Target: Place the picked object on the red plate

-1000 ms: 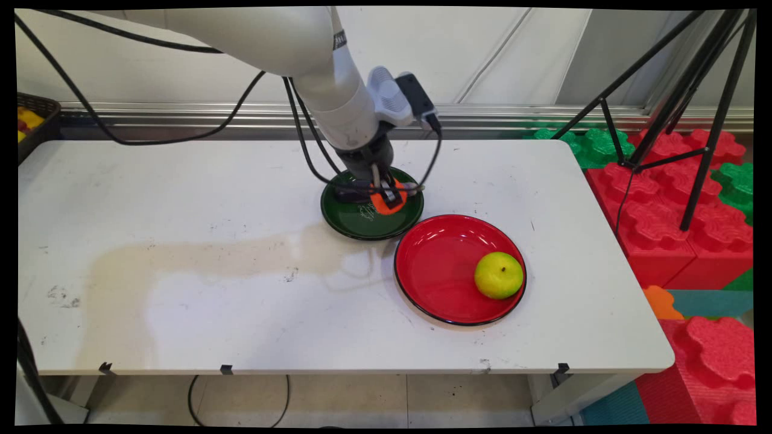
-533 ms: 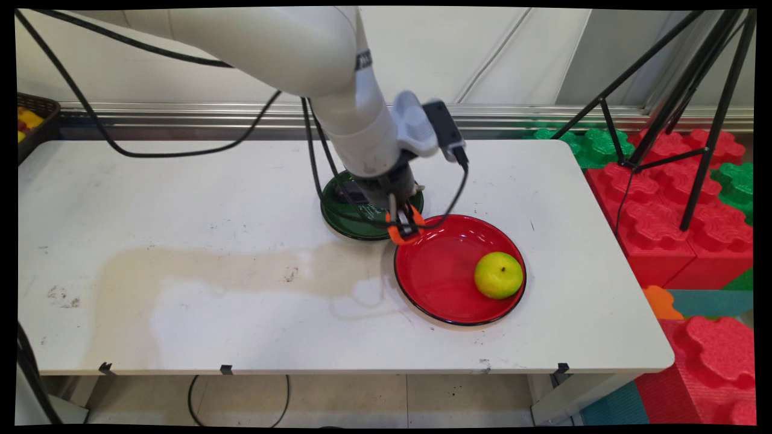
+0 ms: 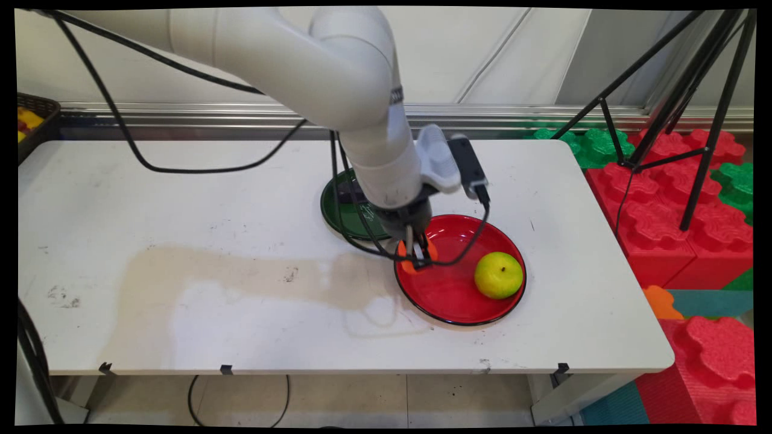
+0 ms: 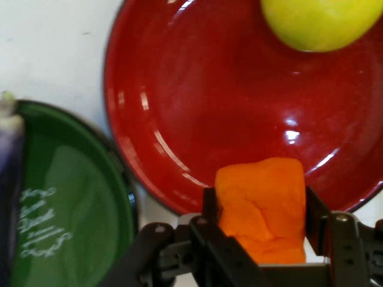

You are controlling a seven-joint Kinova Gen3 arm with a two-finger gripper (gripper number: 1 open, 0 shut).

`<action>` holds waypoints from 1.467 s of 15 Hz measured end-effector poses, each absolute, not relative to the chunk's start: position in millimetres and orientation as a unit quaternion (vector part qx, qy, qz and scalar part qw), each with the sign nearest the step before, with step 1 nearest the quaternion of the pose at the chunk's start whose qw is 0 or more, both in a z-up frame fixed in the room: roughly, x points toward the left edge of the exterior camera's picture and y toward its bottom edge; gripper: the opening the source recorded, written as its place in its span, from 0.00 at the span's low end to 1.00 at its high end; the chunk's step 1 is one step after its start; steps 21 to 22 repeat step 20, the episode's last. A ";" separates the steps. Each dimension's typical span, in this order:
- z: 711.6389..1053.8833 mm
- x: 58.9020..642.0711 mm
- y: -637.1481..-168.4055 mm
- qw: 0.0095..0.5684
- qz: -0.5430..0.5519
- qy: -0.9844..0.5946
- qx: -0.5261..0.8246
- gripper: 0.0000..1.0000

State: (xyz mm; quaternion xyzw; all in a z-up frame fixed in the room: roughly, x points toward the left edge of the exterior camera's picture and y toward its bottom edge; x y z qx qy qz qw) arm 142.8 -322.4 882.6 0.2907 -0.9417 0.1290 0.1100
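White table (image 3: 181,199): yellow-green fruit (image 3: 498,275) in red plate (image 3: 446,301), purple object (image 4: 9,179) on green plate (image 3: 338,214).

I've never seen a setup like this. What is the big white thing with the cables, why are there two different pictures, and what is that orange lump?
The white thing is a robot arm with black cables hanging from it. At its tip is a black two-finger gripper. One picture comes from a fixed camera looking down across the white table. The other comes from a camera on the hand itself, looking along the gripper. On the table are a red plate with a yellow-green fruit on it, and a dark green plate behind it, with a dark object on it that I cannot identify. The orange lump is a soft-looking orange piece clamped between the fingers, held over the red plate's near-left rim.
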 end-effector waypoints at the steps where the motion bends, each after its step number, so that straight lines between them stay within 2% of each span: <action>1: 878.8 138.7 -320.9 0.108 0.125 -0.944 0.286 0.00; 15: 843.1 109.1 -322.8 0.102 0.102 -0.960 0.241 0.00; 16: 842.3 108.6 -324.0 0.103 0.102 -0.960 0.239 1.00; 22: 842.0 109.0 -328.1 0.106 0.104 -0.961 0.234 1.00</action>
